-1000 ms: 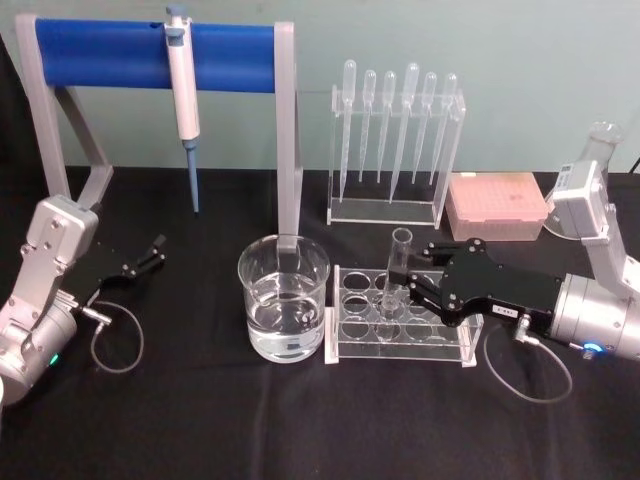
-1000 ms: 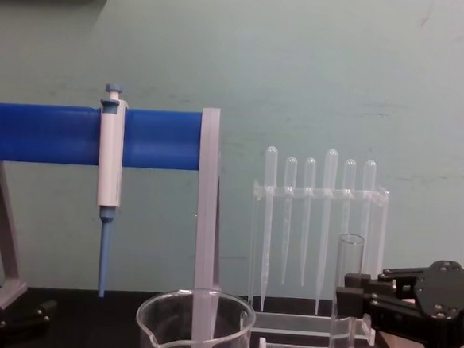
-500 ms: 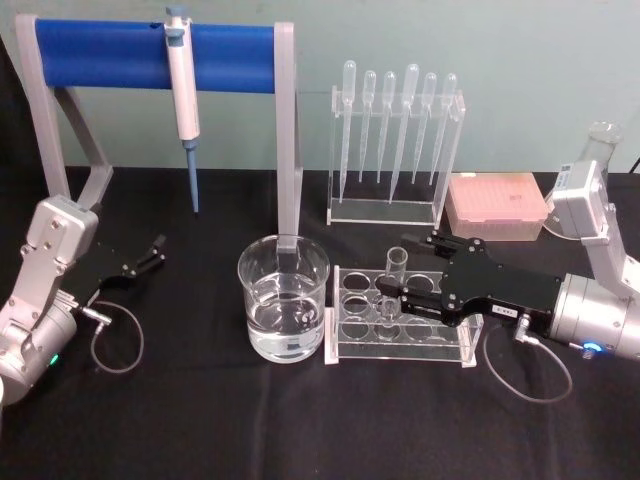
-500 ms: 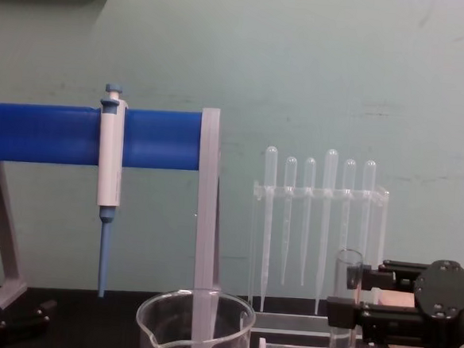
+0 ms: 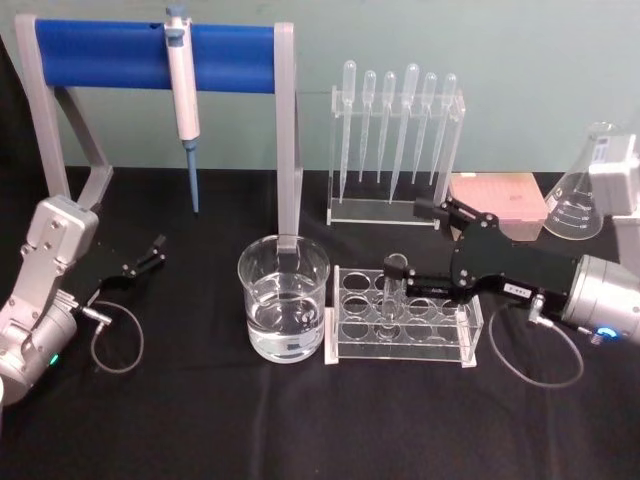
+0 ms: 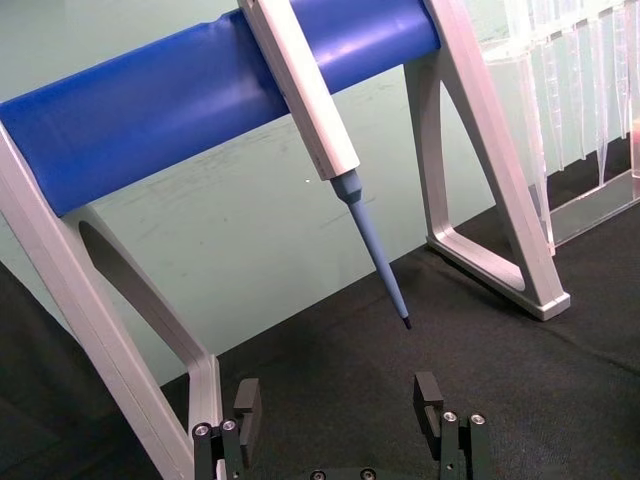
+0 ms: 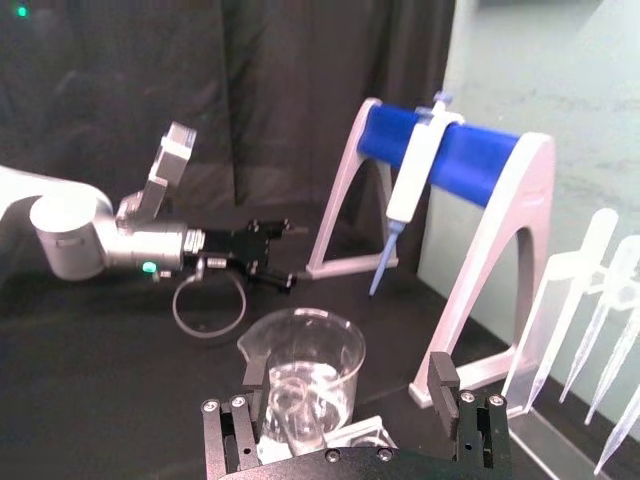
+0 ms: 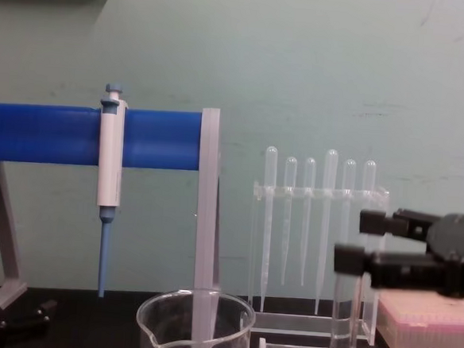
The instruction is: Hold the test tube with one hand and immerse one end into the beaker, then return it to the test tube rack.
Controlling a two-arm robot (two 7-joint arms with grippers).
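Note:
The test tube (image 5: pixel 395 288) stands upright in a front-row hole of the clear tube rack (image 5: pixel 400 347), just right of the beaker (image 5: pixel 283 300), which holds clear liquid. My right gripper (image 5: pixel 415 245) is open above and behind the tube's rim, touching nothing. From the chest, its fingers (image 8: pixel 353 240) hang spread above the tube (image 8: pixel 343 317), with the beaker (image 8: pixel 195 323) at lower left. The right wrist view looks down past the open fingers (image 7: pixel 349 385) onto the beaker (image 7: pixel 305 365). My left gripper (image 5: pixel 150 255) rests open at the far left, also seen open at the wrist (image 6: pixel 338 400).
A grey stand with a blue bar (image 5: pixel 150 55) holds a hanging pipettor (image 5: pixel 182 100) behind the beaker. A clear rack of plastic pipettes (image 5: pixel 395 130), a pink tip box (image 5: pixel 495 200) and a conical flask (image 5: pixel 585 195) stand at the back right.
The test tube sank lower into the rack. My right gripper let go of it, spread its fingers and rose up and back. The left arm stayed still.

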